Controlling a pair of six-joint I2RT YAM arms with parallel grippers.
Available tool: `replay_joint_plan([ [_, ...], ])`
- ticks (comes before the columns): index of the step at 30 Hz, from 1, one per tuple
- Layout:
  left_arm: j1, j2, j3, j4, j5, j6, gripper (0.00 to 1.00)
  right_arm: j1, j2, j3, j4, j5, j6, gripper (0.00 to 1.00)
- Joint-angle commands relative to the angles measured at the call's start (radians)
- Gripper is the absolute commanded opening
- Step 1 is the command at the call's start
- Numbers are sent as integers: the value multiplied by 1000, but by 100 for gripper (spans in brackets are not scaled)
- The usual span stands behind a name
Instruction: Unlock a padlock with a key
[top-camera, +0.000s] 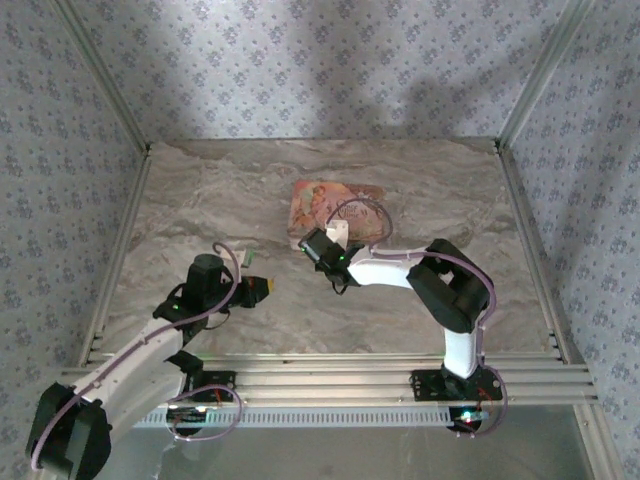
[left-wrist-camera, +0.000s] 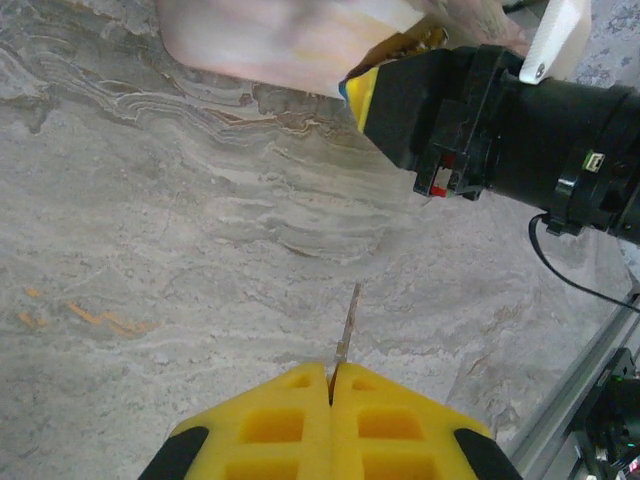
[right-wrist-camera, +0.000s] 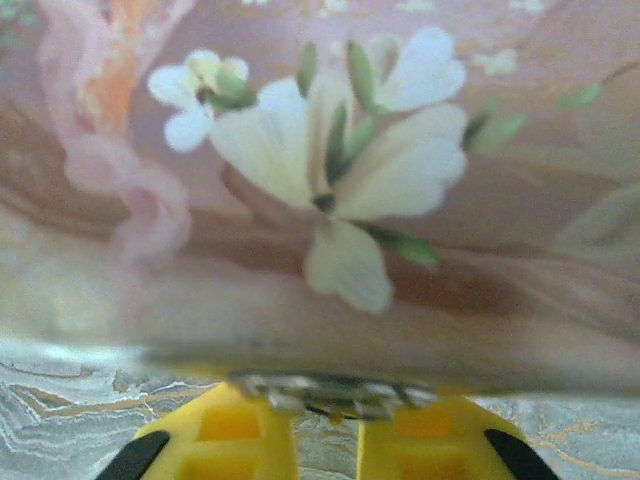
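Padlock (left-wrist-camera: 344, 90): probably blue speck at pouch (left-wrist-camera: 270, 35) edge, tight against yellow fingertip; too small for you to confirm. Right gripper (right-wrist-camera: 328, 420) down at that pouch edge, silvery metal piece (right-wrist-camera: 330, 390) across its tips, likely there to steady lock. Clamped or not, you cannot tell. Left gripper (left-wrist-camera: 330, 378) clenched on key (left-wrist-camera: 348, 320), blade pointing forward toward lock, well apart. Your next job: line blade with keyhole.

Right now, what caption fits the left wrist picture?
Left gripper shut on a key, pointing toward the printed pouch.
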Motion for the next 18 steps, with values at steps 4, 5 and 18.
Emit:
replay_joint_plan([
  [4, -7, -35, -6, -18, 38, 48, 0, -12, -79, -14, -21, -87, -57, 4],
  [5, -7, -36, -2, -23, 41, 55, 0, -14, -92, -16, -29, -108, -68, 3],
  [18, -11, -12, -24, 28, 63, 60, 0, -70, -183, -22, -87, -385, -218, 0],
])
